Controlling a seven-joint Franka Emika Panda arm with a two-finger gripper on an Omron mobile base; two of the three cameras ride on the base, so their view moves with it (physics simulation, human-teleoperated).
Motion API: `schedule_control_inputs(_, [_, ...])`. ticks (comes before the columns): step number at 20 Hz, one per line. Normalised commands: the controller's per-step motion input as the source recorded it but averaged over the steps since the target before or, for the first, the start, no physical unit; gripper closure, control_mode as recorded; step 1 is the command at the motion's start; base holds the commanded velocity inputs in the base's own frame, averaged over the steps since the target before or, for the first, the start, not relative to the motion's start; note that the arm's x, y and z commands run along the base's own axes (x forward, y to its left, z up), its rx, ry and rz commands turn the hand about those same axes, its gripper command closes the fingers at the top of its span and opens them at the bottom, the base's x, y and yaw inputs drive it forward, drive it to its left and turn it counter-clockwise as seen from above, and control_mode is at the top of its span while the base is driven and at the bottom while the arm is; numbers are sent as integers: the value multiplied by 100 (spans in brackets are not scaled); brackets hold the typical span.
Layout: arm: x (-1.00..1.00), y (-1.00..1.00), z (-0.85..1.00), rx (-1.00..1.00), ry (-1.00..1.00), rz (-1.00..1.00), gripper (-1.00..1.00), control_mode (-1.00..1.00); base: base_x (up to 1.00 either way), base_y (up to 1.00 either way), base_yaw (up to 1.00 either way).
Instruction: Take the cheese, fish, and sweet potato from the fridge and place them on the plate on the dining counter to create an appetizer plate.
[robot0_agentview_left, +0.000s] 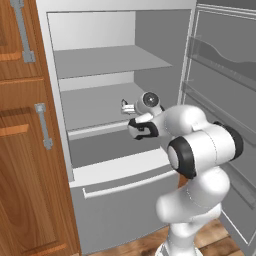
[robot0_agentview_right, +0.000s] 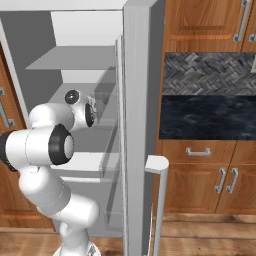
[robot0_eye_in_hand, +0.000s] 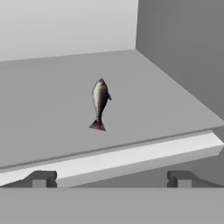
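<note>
Fish (robot0_eye_in_hand: 99, 103) lies mid-shelf in the fridge (robot0_agentview_left: 105, 60), straight ahead of the end effector (robot0_eye_in_hand: 111, 178), long axis pointing away, tail toward the front edge. Jaws spread wide, empty.

The fridge's (robot0_agentview_left: 60, 65) pale grey middle shelf (robot0_eye_in_hand: 52, 113) carries one thing — the fish (robot0_eye_in_hand: 99, 104) — lying mid-shelf.

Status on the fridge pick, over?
Gripper jaws open, empty, level with the shelf edge. Fish lying on fridge shelf just ahead, untouched. Path clear.
</note>
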Motion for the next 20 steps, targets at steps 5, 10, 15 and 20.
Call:
schedule_control_inputs(5, [26, 0, -1, 0, -3, -2, -100, -100, 0, 0, 0])
schedule_control_inputs(10, [23, 2, -11, 0, 0, -6, -100, -100, 0, 0, 0])
schedule_control_inputs(15, [13, 4, -15, 0, 0, -9, -100, -100, 0, 0, 0])
schedule_control_inputs(20, [13, 5, -16, 0, 0, -10, -100, -100, 0, 0, 0])
